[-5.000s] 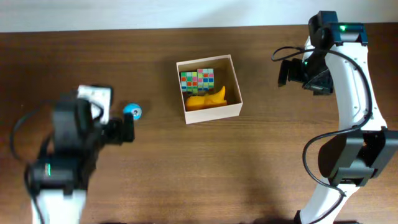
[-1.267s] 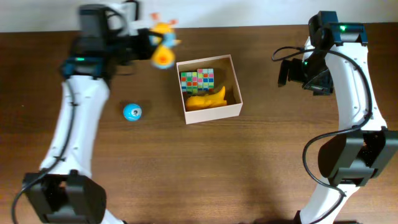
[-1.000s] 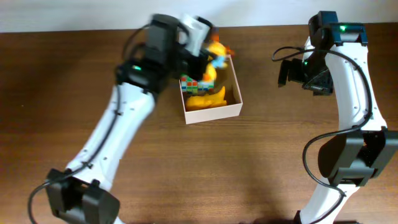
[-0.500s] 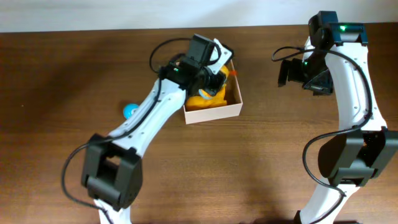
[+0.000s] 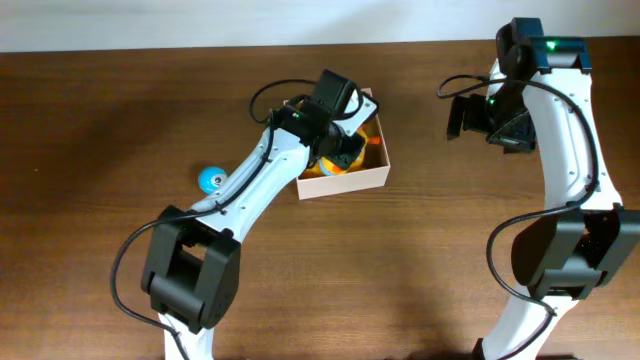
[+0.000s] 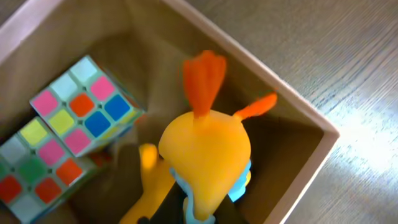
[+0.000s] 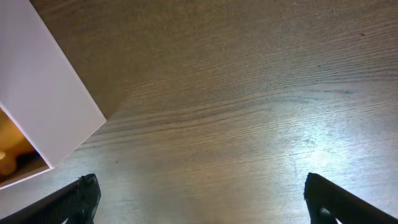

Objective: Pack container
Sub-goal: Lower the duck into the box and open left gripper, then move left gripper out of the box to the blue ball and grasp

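Container (image 5: 350, 180) | cube (image 6: 71, 127) inside | left jaws grip yellow toy (image 6: 205, 155)

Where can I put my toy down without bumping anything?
Bare wood lies between the container and the right gripper, along the front of the table between the two arms, and left of the blue ball. Inside the container it is crowded: a cube and the left gripper holding an orange toy.

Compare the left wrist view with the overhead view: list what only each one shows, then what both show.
Left wrist only: the colour cube, square by square, and the orange tuft of the yellow-orange toy, close up inside the container. Overhead only: the blue ball on the table left of the container, and the right claw off to its right. Both: the container with yellow toys in it.
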Robot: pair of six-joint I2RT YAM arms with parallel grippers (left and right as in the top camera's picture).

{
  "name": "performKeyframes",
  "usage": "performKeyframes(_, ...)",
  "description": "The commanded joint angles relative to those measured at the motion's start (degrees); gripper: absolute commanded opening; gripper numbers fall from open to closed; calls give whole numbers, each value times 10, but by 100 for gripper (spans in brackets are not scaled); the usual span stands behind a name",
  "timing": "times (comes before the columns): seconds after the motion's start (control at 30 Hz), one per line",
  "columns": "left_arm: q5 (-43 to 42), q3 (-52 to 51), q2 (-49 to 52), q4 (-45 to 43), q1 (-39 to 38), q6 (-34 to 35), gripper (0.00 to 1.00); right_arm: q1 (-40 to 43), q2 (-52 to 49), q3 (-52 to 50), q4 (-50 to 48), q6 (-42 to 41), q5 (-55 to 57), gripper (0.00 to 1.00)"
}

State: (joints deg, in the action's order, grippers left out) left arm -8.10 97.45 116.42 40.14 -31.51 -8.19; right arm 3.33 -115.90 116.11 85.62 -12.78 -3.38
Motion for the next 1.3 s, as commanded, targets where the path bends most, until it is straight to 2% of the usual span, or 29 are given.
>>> performKeyframes(0.0, 0, 8, 0, 10, -2, -12, 9, 1, 0, 2, 0, 5, -5, 99)
performKeyframes(0.07, 0, 8, 0, 10, -2, -11, 11, 1, 0, 2, 0, 5, -5, 99)
performKeyframes(0.13, 0, 8, 0, 10, -3, -11, 20, 1, 0, 2, 0, 5, -5, 99)
performKeyframes(0.17, 0, 8, 0, 10, -3, -11, 37, 1, 0, 2, 0, 5, -5, 99)
performKeyframes(0.2, 0, 8, 0, 10, -4, -11, 64, 1, 0, 2, 0, 5, -5, 99)
performKeyframes(0.23, 0, 8, 0, 10, -5, -11, 82, 1, 0, 2, 0, 5, -5, 99)
performKeyframes(0.27, 0, 8, 0, 10, -6, -11, 96, 1, 0, 2, 0, 5, -5, 99)
performKeyframes(0.3, 0, 8, 0, 10, -6, -11, 99, 1, 0, 2, 0, 5, -5, 99)
performKeyframes(0.53, -3, 8, 0, 0, -11, -11, 99, 1, 0, 2, 0, 5, -5, 99)
performKeyframes(0.73, -39, 9, 0, -33, -14, -9, 99, 1, 0, 2, 0, 5, -5, 99)
performKeyframes(0.9, -40, 28, -3, -32, -3, 33, 99, 1, 0, 2, 0, 5, -5, 99)
performKeyframes(1.13, -22, 73, -40, 16, 61, 117, 99, 1, 0, 2, 0, 5, -5, 99)
performKeyframes(1.27, 3, 81, -76, 76, 120, 122, 99, 1, 0, 2, 0, 5, -5, 99)
